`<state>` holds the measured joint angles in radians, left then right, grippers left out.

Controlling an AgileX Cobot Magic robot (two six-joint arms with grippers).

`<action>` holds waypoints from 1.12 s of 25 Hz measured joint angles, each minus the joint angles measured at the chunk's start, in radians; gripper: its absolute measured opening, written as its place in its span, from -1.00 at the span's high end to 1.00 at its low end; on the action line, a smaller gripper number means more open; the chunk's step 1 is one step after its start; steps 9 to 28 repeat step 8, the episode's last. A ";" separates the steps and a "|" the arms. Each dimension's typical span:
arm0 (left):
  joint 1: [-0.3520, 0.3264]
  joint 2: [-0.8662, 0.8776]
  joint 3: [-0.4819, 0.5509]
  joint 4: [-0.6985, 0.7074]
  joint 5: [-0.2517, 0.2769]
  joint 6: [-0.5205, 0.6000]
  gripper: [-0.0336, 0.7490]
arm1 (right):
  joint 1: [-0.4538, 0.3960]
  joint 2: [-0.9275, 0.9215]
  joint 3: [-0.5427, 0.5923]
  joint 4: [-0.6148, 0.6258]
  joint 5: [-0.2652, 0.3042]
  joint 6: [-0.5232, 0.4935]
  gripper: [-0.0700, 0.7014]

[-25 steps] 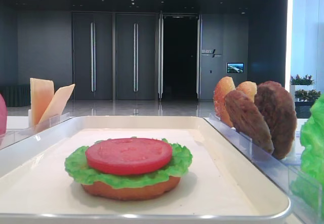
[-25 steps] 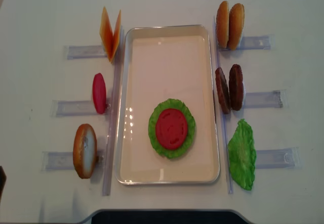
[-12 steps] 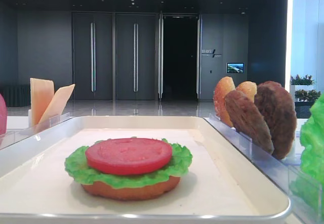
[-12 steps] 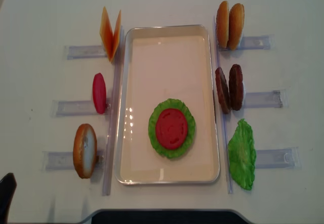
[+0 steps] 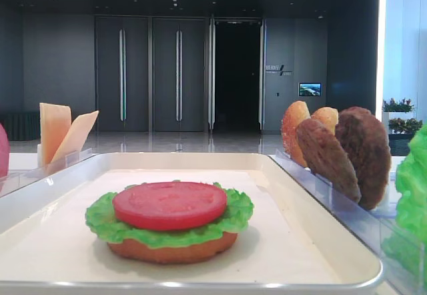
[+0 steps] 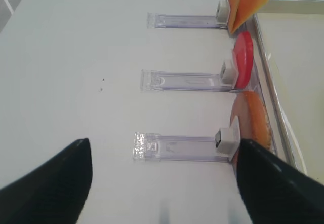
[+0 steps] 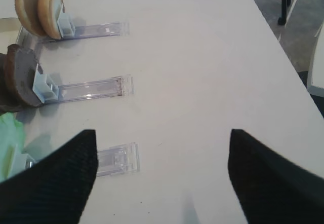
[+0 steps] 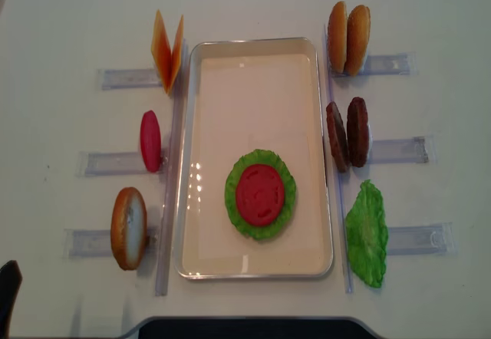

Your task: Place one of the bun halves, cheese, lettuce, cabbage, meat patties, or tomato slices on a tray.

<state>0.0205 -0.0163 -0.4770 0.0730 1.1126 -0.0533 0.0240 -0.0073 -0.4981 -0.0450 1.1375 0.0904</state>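
Observation:
The white tray [image 8: 185, 162] holds a stack of bun half, lettuce and a tomato slice [image 8: 260, 194] on top. To its left stand the cheese [image 8: 167, 50], a tomato slice [image 8: 150, 140] and a bun half [image 8: 128, 228]. On its right are two bun halves [image 8: 347, 37], two meat patties [image 8: 347, 133] and a lettuce leaf [image 8: 367, 233]. No cabbage is in view. My left gripper [image 6: 162, 183] is open over bare table, left of the bun half [image 6: 250, 122]. My right gripper [image 7: 159, 173] is open and empty, right of the lettuce holder [image 7: 117, 159].
Clear plastic holders [image 8: 111, 162] run outward from each food piece on both sides of the tray. The table's right edge [image 7: 283, 46] is near the right gripper, with floor and a chair leg beyond.
A dark part of the left gripper has come into the bottom left corner of the overhead view. The food has not moved.

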 joint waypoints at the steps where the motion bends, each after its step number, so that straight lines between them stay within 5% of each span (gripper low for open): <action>1: 0.000 0.000 0.000 0.000 0.000 0.000 -0.85 | 0.000 0.000 0.000 0.000 0.000 0.000 -0.58; 28: 0.000 0.000 0.000 0.000 0.000 0.000 -0.85 | 0.000 0.000 0.000 0.000 0.000 0.000 -0.58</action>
